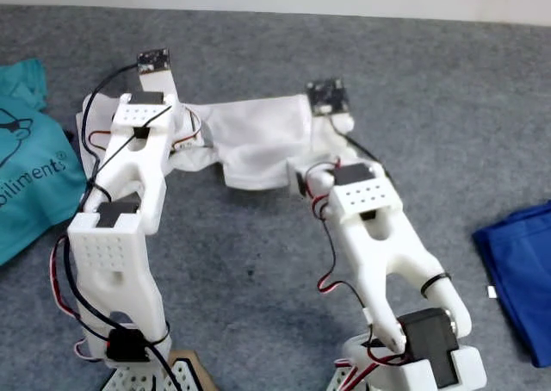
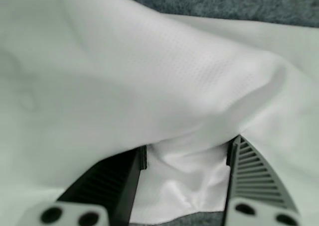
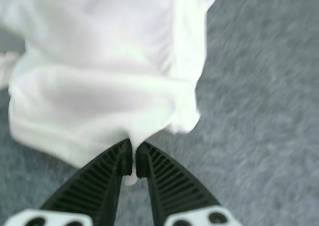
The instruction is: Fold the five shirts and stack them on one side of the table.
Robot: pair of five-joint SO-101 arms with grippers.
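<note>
A white shirt (image 1: 258, 141) lies crumpled and stretched between the two arms at the far middle of the grey table. My left gripper (image 1: 151, 94) is near the shirt's middle. In the left wrist view the left gripper (image 2: 188, 146) is open, with a bunched fold of the white shirt (image 2: 149, 86) draped over and between the fingers. My right gripper (image 1: 331, 115) is at the shirt's right end. Up close, the right gripper (image 3: 133, 146) is shut on an edge of the white shirt (image 3: 99, 76), which hangs in folds off the fingertips.
A teal printed shirt (image 1: 30, 167) lies flat at the left edge of the table. A dark blue shirt (image 1: 521, 270) lies at the right edge. Bare grey table (image 1: 250, 262) stretches between the arms and behind the white shirt.
</note>
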